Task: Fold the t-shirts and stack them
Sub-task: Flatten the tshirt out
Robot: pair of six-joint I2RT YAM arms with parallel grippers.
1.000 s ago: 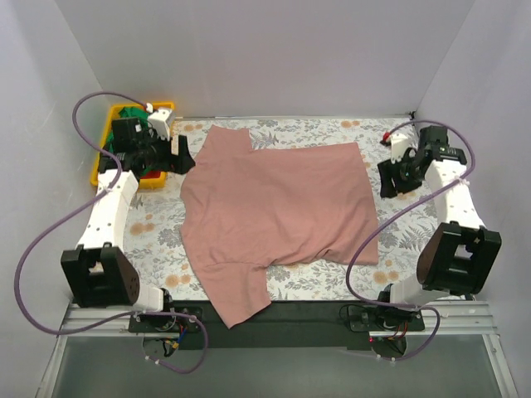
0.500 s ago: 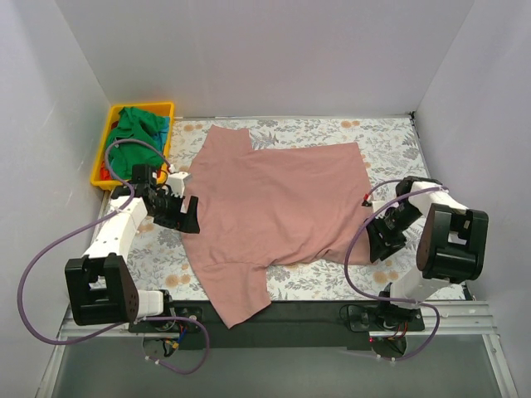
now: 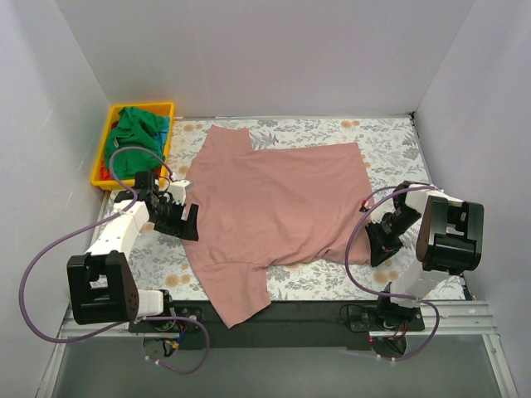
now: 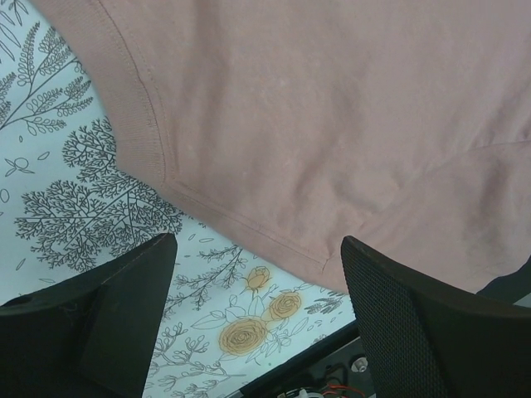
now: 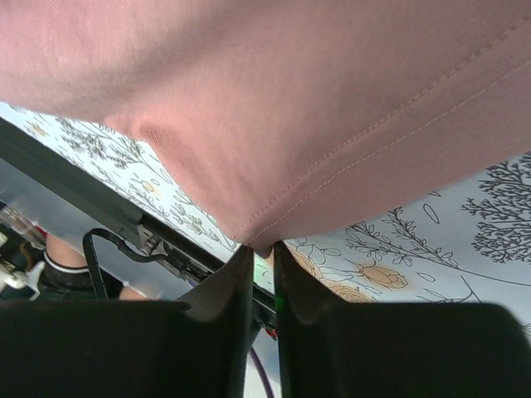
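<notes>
The large dusty-pink t-shirt (image 3: 278,203) lies spread out on the floral table cover, one sleeve hanging over the near edge. My left gripper (image 3: 186,224) is open at the shirt's left edge; in the left wrist view its gap (image 4: 257,286) frames the shirt's hem (image 4: 249,228) and bare cover. My right gripper (image 3: 377,249) is at the shirt's near right corner; the right wrist view shows it (image 5: 262,249) shut on the hem corner (image 5: 274,224). A green shirt (image 3: 137,128) and some red fabric (image 3: 103,174) lie in the yellow bin.
The yellow plastic bin (image 3: 170,108) stands at the far left corner, on the floral table cover (image 3: 390,141). White walls close in the left, back and right. A black rail (image 3: 307,311) runs along the near edge, with purple cables looping beside both arms.
Both arms have swung down from the far side. The left gripper left the bin for the shirt's left edge. The right gripper came to the shirt's near right corner and closed on it.
</notes>
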